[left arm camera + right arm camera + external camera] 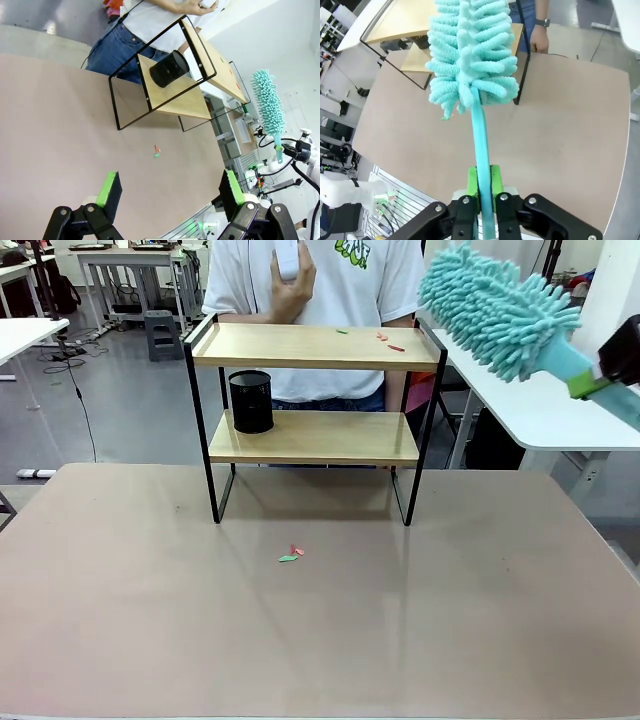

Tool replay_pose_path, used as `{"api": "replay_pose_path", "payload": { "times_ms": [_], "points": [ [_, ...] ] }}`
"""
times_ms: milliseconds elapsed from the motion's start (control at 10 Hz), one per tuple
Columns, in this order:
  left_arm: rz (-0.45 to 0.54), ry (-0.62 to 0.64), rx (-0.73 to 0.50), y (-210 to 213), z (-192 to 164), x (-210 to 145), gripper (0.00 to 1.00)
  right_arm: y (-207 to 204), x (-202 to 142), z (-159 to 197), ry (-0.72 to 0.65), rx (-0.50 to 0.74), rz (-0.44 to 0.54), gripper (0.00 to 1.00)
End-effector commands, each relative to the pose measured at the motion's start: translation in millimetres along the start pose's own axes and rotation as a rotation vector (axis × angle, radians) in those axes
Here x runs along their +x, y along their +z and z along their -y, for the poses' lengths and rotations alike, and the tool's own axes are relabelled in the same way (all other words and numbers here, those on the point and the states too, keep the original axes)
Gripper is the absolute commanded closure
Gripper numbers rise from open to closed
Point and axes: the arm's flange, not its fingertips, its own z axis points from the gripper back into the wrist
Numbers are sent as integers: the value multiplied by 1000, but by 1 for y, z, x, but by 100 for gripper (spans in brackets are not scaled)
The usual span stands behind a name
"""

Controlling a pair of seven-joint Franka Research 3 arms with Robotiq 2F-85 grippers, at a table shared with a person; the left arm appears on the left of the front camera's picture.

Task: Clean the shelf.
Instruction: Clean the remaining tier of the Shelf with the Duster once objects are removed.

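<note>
I judge the cleaning barely begun. Small red and green scraps [388,340] lie on the top board of the shelf [290,346], toward the end nearer my right gripper [484,181]. A few fallen bits [291,554] sit on the table [140,620] in front of the shelf's legs. The lower board carries a black mesh cup [251,401] and otherwise looks bare. So the sweep of the top board is left to do, and perhaps the table bits after it.

My right gripper is clamped on the thin handle of a teal duster [495,302], green pads pressed to either side of it. The fluffy head stands out ahead of the fingers, in the air off the shelf's end, above the top board and not touching it. The shelf lies ahead of and below this gripper.

My left gripper [170,187] has its jaws wide apart with nothing between them. It hangs over bare table, the shelf well ahead of it. A person stands beyond the shelf, one hand [290,280] raised.
</note>
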Motion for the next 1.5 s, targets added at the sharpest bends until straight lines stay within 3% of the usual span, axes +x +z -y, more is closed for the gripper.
{"api": "replay_pose_path", "payload": {
  "times_ms": [0, 300, 600, 900, 1400],
  "points": [
    [13, -18, -15, -1, 2, 0, 0, -10, 2, -2, 1, 3, -13, 88],
    [13, -18, -15, -1, 2, 0, 0, 1, 66, -41, 33, -97, -17, 88],
    [13, -18, -15, -1, 2, 0, 0, -19, 111, -71, -12, -197, -64, 88],
    [13, -18, -15, -1, 2, 0, 0, -50, 123, -89, -79, -274, -42, 88],
    [13, -18, -15, -1, 2, 0, 0, -106, 131, -100, -110, -322, -92, 88]
  ]
}}
